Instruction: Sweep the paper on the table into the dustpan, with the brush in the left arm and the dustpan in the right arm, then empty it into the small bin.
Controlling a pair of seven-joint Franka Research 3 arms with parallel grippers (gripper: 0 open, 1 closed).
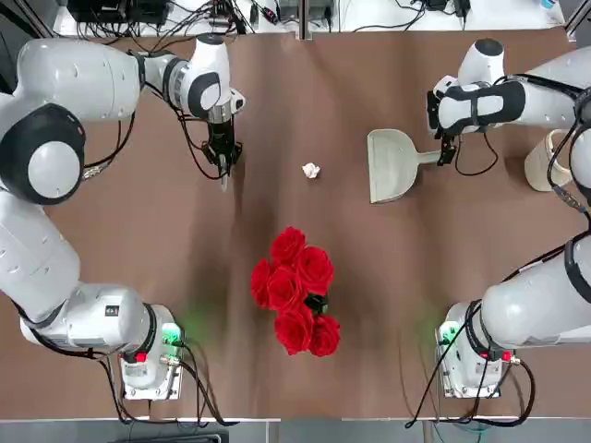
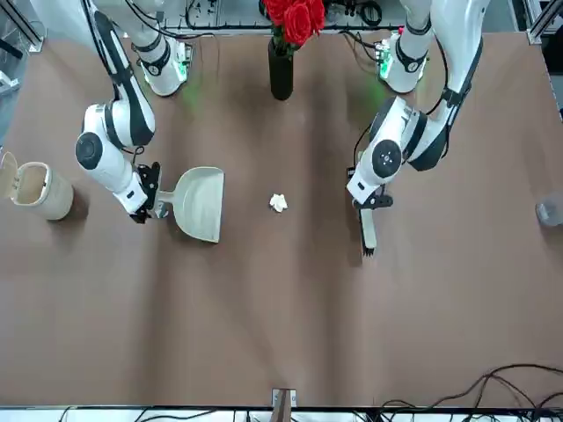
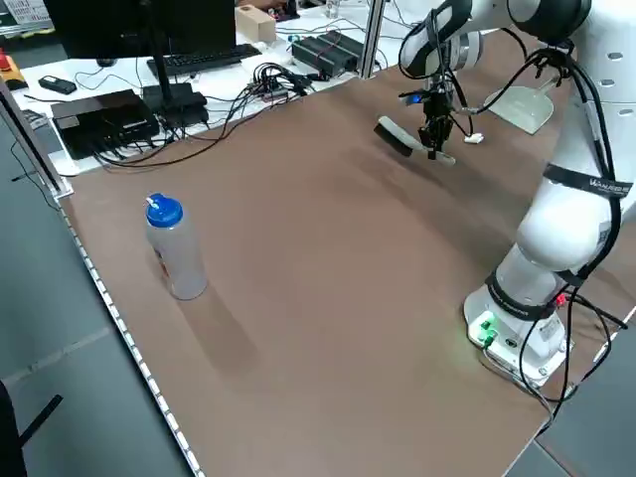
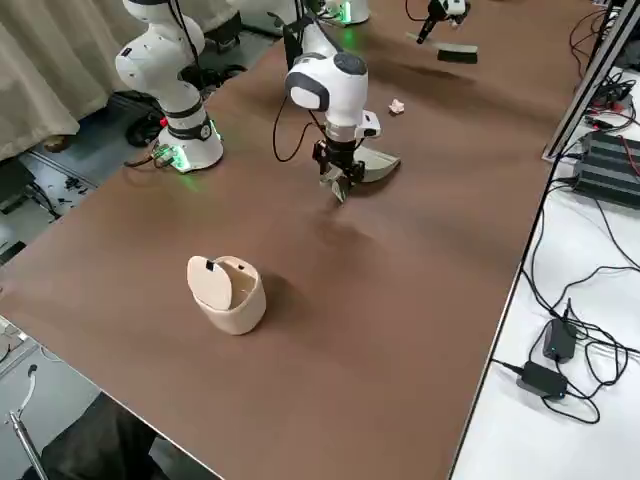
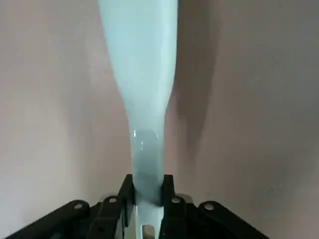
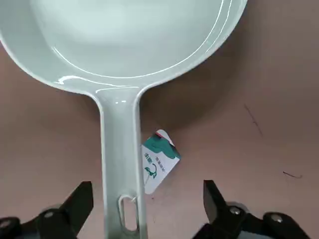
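- My left hand (image 5: 148, 183), toward the bench's (image 1: 397, 263) far-left corner, is clamped on the brush (image 5: 142, 59).
- Paper (image 1: 311, 171): toward the far edge.
- My right hand (image 6: 148, 186), toward the far-right corner, is apart; I'd centre on the dustpan (image 6: 122, 124) before closing.

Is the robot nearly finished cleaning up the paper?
Not yet. The left gripper holds the brush. The right gripper's fingers stand open around the dustpan's handle. The paper lies on the table, so gripping the dustpan, sweeping and emptying are left.
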